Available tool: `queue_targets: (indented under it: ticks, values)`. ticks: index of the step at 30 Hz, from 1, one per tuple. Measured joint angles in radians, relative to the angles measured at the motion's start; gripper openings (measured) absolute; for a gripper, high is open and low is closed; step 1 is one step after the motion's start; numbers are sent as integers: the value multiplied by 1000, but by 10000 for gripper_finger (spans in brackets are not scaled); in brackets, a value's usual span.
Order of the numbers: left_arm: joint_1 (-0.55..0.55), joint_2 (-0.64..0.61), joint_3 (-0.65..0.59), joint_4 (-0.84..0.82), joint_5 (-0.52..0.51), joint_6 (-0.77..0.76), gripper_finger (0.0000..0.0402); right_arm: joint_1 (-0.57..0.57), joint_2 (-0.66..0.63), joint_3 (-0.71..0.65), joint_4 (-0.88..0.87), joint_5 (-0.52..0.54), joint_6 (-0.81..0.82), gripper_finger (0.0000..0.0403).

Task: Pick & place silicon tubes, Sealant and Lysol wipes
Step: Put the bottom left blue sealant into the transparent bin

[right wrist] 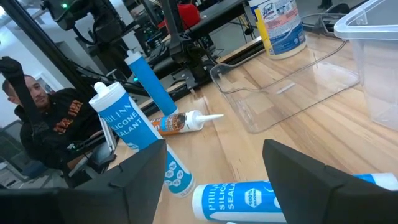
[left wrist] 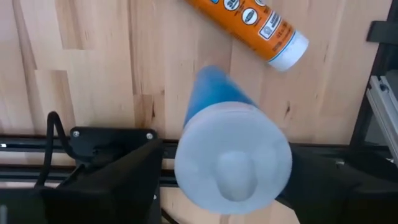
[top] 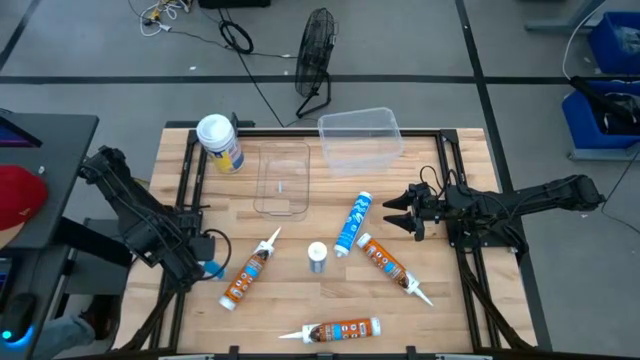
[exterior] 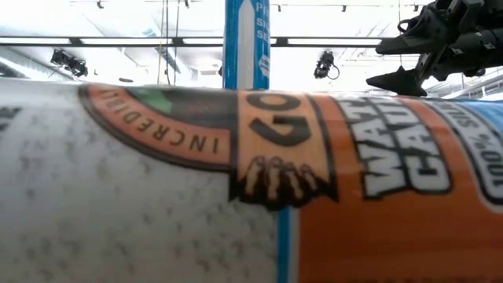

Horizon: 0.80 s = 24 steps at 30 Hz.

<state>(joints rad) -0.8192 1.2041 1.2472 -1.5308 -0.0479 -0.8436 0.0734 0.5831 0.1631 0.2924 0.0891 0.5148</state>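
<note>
A slim blue silicone tube point(left wrist: 214, 99) with a white top end stands upright on the wood at the table's left edge. My left gripper point(top: 205, 262) points straight down over it, open, one finger on each side of the white end. My right gripper point(top: 392, 213) hangs open and level above the table's right side, holding nothing. The Lysol wipes canister point(top: 220, 142) stands at the far left. A second blue tube point(top: 317, 256) stands upright mid-table and another point(top: 352, 222) lies flat. Three orange sealant tubes point(top: 248, 272) point(top: 390, 265) point(top: 335, 330) lie nearer the front. My left gripper has its fingers point(left wrist: 134, 180) on either side of the tube's white top end point(left wrist: 233, 158), coming from above. That end rises toward the camera and covers the fingers' inner edges, so I cannot tell whether they touch it.
A clear shallow tray point(top: 282, 180) and a clear bin point(top: 360, 138) sit at the far middle. The front orange tube point(exterior: 236, 173) fills the low view. Black frame rails point(left wrist: 112, 134) run along the left edge. A person point(right wrist: 37, 118) sits beyond that edge.
</note>
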Motion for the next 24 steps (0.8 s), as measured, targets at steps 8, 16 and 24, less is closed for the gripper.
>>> queue_targets:
  ticks: [8, 16, 24]
  values:
    - [0, 0, 1, 8, 0, 18, 223, 0, 0, 0, 0, 0, 0, 272]
    - [7, 0, 14, 5, 5, 30, 223, 0, 0, 0, 0, 0, 0, 272]
    - [26, -6, 175, -37, 10, 50, 223, 0, 0, 0, -1, 0, 0, 272]
